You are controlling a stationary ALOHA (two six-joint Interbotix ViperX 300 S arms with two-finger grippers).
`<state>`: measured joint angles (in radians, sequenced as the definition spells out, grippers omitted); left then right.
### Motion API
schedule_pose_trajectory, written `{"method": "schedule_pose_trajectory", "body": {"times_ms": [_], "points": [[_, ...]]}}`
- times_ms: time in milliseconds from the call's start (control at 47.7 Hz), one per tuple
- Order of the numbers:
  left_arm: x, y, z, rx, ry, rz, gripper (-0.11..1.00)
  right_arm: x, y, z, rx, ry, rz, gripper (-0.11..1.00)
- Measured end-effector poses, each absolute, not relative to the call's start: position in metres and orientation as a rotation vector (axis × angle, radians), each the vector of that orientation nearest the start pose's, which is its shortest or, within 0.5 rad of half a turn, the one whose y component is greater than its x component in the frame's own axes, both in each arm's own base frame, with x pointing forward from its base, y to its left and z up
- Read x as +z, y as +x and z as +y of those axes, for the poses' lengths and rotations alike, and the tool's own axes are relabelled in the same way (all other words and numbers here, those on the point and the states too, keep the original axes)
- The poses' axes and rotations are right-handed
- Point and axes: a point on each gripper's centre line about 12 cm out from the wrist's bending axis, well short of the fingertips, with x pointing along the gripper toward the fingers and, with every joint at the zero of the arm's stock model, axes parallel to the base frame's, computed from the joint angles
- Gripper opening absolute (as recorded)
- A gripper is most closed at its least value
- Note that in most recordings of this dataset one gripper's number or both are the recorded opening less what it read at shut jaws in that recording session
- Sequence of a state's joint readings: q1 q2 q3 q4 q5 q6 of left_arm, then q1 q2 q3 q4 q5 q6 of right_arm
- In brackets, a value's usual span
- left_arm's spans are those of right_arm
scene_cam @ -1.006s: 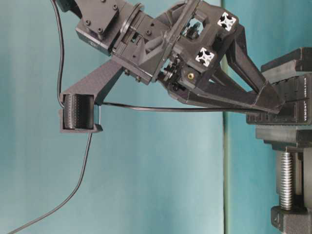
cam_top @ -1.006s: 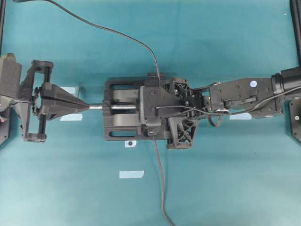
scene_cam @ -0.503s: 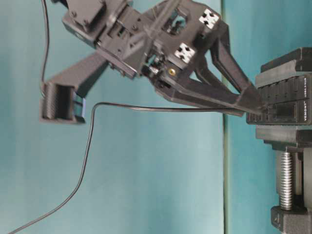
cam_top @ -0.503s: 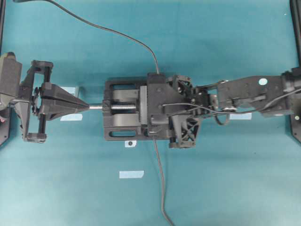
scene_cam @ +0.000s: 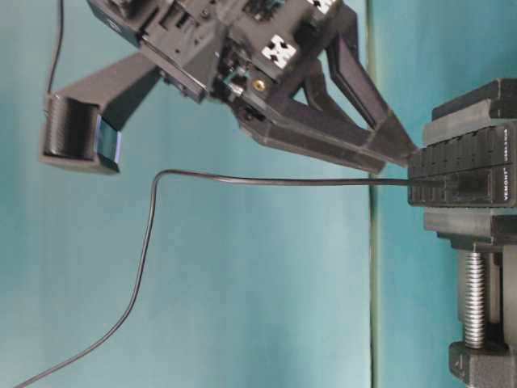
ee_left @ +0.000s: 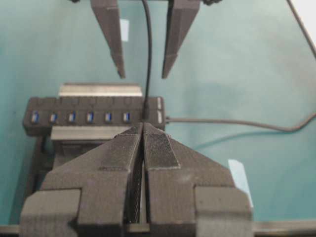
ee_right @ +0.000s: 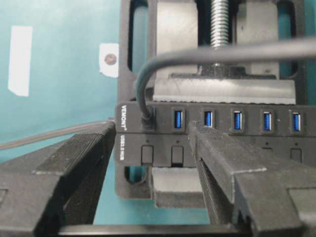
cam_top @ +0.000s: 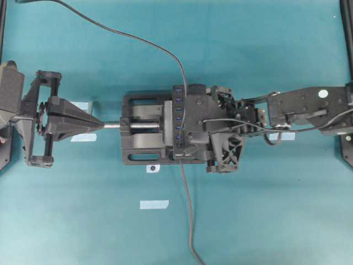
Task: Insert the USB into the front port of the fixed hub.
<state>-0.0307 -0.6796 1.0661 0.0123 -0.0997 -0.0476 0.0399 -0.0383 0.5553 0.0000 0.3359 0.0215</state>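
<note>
The fixed hub (cam_top: 178,118) is a black bar with blue ports, clamped across the vise; it also shows in the right wrist view (ee_right: 217,143). The USB plug (ee_right: 146,119) sits in the end port beside the printed label, and its thin cable (scene_cam: 242,179) rises from it. My right gripper (ee_right: 152,129) is open, with one finger on each side of the plug and touching neither plug nor cable. In the table-level view its tips (scene_cam: 397,159) hang just off the hub. My left gripper (cam_top: 102,125) is shut and empty, with its tips high above the vise screw.
The black vise (cam_top: 140,152) with its silver screw (cam_top: 113,125) holds the hub at mid-table. The hub's own cable (cam_top: 190,221) trails to the front edge. Another cable (cam_top: 138,37) runs to the back left. Pale tape pieces (cam_top: 154,204) lie on the teal table.
My right gripper has drawn back from the plug to the right and upward, uncovering the hub. The plug stays in the port. My left gripper has not moved.
</note>
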Motion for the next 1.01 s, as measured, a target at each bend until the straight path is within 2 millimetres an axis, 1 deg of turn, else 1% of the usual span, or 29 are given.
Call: {"method": "schedule_pose_trajectory", "body": {"times_ms": [356,1006], "points": [[0.2511,0.2485,-0.0082,-0.028,-0.031,0.287,0.0,0.1971,0.381,0.0153,0.029,0.008,0.8,0.7],[0.2487,0.2476,-0.0081,-0.027,-0.035,0.294,0.0,0.1926,0.377,0.017,0.032,0.01,0.807,0.7]]}}
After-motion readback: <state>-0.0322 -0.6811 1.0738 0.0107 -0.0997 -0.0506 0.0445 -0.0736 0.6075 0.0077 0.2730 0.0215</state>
